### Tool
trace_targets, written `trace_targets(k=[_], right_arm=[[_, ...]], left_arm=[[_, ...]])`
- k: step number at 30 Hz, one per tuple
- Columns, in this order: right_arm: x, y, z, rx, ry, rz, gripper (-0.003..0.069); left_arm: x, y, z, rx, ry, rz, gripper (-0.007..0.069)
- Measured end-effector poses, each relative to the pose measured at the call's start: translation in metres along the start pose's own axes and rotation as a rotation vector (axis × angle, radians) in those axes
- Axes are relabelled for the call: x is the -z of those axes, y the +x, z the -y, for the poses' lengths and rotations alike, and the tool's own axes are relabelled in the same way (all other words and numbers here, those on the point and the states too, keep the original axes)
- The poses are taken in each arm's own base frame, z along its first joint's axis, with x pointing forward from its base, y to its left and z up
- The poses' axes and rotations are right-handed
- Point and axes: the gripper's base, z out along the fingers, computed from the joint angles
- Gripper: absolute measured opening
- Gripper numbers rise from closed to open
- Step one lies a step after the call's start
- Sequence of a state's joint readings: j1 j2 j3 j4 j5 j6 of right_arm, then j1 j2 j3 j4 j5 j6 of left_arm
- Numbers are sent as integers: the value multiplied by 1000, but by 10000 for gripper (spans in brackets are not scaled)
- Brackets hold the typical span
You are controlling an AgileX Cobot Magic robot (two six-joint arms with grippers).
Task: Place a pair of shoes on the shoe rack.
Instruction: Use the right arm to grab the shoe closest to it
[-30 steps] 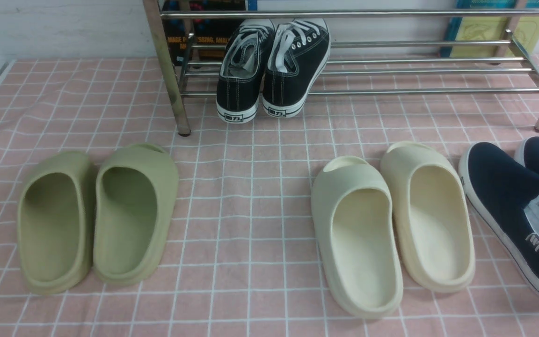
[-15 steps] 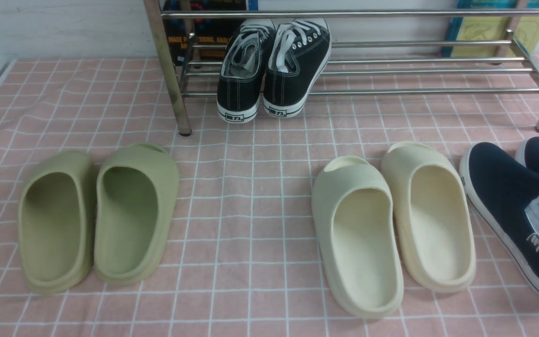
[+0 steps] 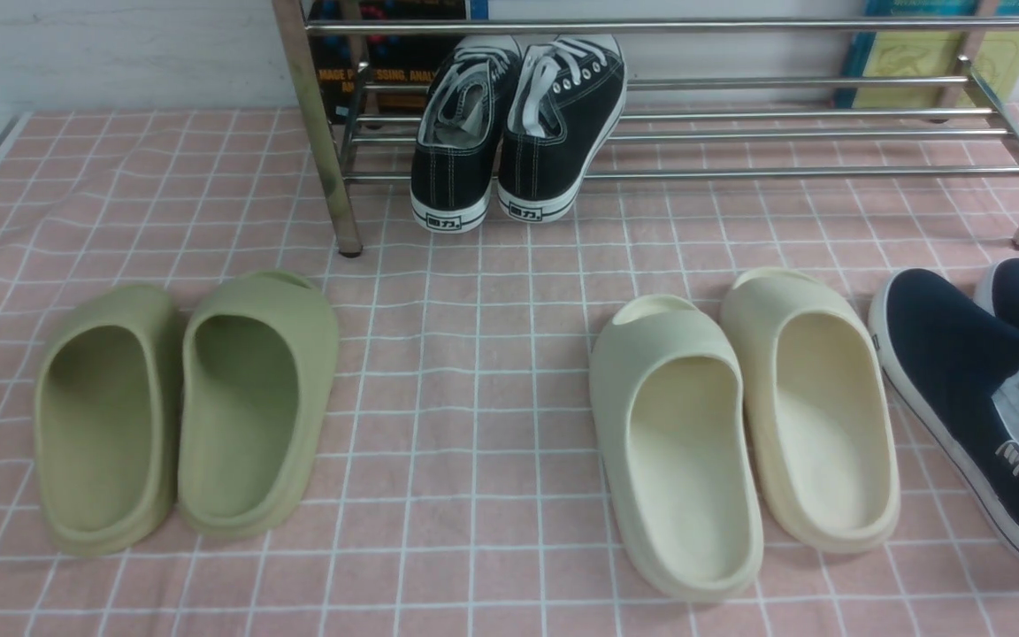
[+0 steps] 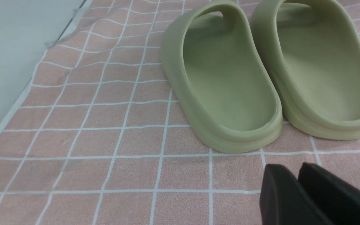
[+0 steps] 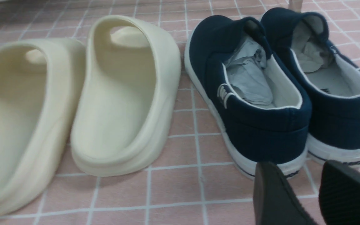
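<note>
At the left, the left gripper (image 4: 295, 175) has its fingertips slightly apart, with nothing between them. Near it, a pair of green foam slides (image 3: 249, 416) stands on the checked cloth (image 3: 439, 495); I judge it is not for this task. Next, the black lace-up sneakers (image 3: 558, 133) are already on the low bars of the metal shoe rack (image 3: 792, 172), but they are, I think, not the wanted pair. Further right are the cream foam slides (image 3: 695, 469), also on the cloth. At the far right lie the navy slip-on shoes (image 5: 261, 122), side by side, below the rack and off it. The right gripper (image 5: 292, 170) is open and holds nothing, close to their heels. So for this pair nothing is done: gripping, lifting and placing on the rack all remain.
</note>
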State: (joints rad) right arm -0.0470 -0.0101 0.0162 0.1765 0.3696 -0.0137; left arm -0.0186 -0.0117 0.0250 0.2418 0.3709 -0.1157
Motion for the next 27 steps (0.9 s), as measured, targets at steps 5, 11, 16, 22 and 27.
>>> trace_targets(k=[5, 11, 16, 22, 27], right_arm=[[0, 0, -8, -245, -90, -8, 239], [3, -5, -24, -819, -278, -43, 239], [3, -9, -24, -898, -300, -13, 239], [4, -12, -23, -705, -294, 29, 223], [17, -52, -30, -438, -295, 110, 53]], left_arm=[[0, 0, 0, 0, 0, 0, 118], [0, 0, 0, 0, 0, 0, 127], [0, 0, 0, 0, 0, 0, 130], [0, 0, -1, -15, -6, 1, 139], [0, 0, -1, -23, -9, 0, 142]])
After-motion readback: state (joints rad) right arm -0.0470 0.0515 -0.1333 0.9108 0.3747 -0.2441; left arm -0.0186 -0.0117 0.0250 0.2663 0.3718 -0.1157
